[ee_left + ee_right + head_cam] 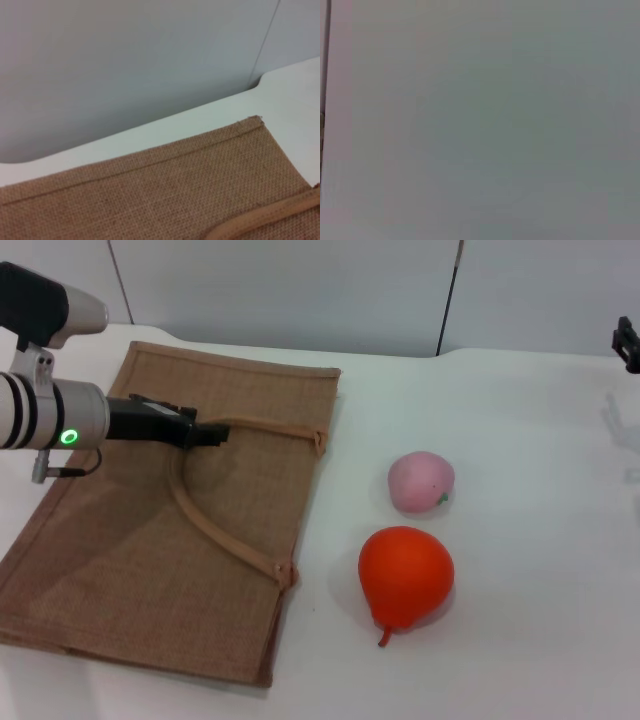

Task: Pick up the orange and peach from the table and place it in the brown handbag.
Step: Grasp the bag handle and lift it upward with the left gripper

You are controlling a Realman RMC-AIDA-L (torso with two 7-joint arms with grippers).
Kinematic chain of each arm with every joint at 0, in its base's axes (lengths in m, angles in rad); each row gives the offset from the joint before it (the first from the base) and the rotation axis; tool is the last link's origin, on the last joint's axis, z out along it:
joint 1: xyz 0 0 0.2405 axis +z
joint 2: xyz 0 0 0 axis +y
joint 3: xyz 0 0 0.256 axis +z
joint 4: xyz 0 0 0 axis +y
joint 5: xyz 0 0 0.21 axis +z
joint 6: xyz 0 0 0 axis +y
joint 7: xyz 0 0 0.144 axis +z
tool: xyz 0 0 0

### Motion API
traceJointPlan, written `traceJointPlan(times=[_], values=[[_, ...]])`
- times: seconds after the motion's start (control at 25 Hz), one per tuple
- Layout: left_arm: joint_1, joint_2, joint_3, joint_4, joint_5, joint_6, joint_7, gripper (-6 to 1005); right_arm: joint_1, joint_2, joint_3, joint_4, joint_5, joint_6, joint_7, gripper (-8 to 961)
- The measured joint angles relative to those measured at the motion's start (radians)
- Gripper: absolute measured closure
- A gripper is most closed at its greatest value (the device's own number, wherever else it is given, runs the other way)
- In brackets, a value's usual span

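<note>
The brown handbag [130, 540] lies flat on the white table at the left. Its tan strap handle [215, 530] loops across its top face. My left gripper [208, 432] is over the bag's upper part, part open above the top of that strap loop. The left wrist view shows the bag's weave [165, 190] and a piece of strap [270, 220]. The peach [421, 481] sits on the table to the right of the bag. The orange [405, 575] sits just in front of the peach, stem tip toward me. My right gripper [627, 344] shows only as a black part at the far right edge.
The white table [520, 440] runs to a grey wall at the back. A faint shadow lies at the right edge. The right wrist view shows only plain grey wall.
</note>
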Motion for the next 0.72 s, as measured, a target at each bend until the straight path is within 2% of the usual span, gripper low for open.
traceJointPlan(times=[0.72], values=[[0.027,0.003,0.0,-0.033,0.01,0.01,0.0,473,-0.005,0.001,0.0,0.0,0.0,0.0,0.0,251]])
